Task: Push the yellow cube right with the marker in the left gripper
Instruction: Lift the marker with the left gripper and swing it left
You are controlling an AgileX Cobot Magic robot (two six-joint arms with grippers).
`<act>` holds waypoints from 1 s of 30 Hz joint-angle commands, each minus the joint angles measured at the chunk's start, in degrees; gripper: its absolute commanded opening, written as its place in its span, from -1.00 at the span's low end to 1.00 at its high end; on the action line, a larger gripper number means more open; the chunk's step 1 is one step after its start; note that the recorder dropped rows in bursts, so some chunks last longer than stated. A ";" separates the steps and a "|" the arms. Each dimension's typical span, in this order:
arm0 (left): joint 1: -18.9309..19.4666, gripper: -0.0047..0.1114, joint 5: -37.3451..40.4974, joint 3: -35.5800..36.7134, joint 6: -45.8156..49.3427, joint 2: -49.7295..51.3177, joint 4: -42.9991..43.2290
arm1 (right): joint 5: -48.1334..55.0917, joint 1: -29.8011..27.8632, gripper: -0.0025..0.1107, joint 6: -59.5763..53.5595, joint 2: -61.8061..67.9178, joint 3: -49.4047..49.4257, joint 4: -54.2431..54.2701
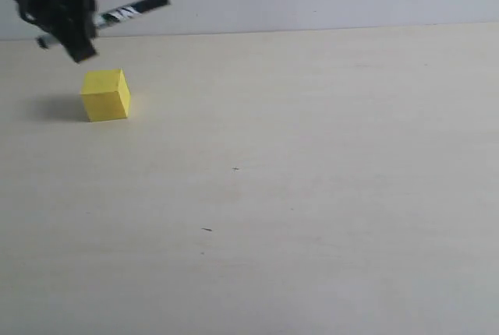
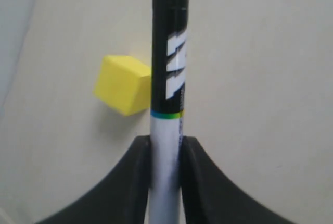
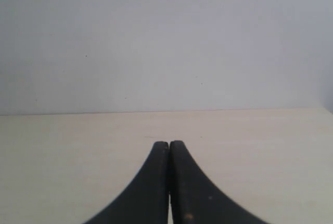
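A pale, cream-coloured desk (image 1: 327,195) carries a single yellow cube (image 1: 105,95), resting flat near its far left edge with a soft shadow to its left. Two tiny dark specks (image 1: 207,229) dot the desk nearer the middle.

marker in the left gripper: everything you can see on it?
The marker is slim, glossy and plastic-looking: a long black section with slanted white stripes, a thin multicoloured ring, then a white barrel. The left gripper clamps the white part between its fingers. In the exterior view it is held off the table, tilted, black end pointing right and slightly up, above the yellow cube and not touching it.
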 commanded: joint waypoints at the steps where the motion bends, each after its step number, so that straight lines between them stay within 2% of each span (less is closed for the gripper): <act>1: 13.53 -0.92 -2.76 1.10 3.87 1.19 5.54 | -0.33 -0.31 -0.96 0.02 -0.38 0.27 -0.09; 3: 17.49 -0.92 -5.80 1.10 7.50 2.57 2.62 | -0.33 -0.31 -0.96 0.02 -0.38 0.27 -0.09; 6: 22.51 -0.92 -7.52 2.00 22.83 5.20 -4.41 | -0.33 -0.31 -0.96 0.02 -0.38 0.27 -0.09; 8: 25.03 -0.92 -8.63 2.17 29.61 7.38 -7.30 | -0.33 -0.31 -0.96 0.02 -0.38 0.27 -0.09; 16: 32.47 -0.92 -13.92 1.61 41.58 18.40 -5.67 | -0.33 -0.31 -0.96 0.02 -0.38 0.27 -0.09; 20: 34.37 -0.92 -14.49 0.59 56.78 23.21 -11.32 | -0.33 -0.31 -0.96 0.02 -0.38 0.27 -0.09; 24: 35.08 -0.92 -17.33 -2.13 62.24 26.63 -15.99 | -0.33 -0.31 -0.96 0.02 -0.38 0.27 -0.09; 30: 35.08 -0.92 -16.95 -6.75 63.79 30.31 -16.97 | -0.33 -0.31 -0.96 0.02 -0.38 0.27 -0.09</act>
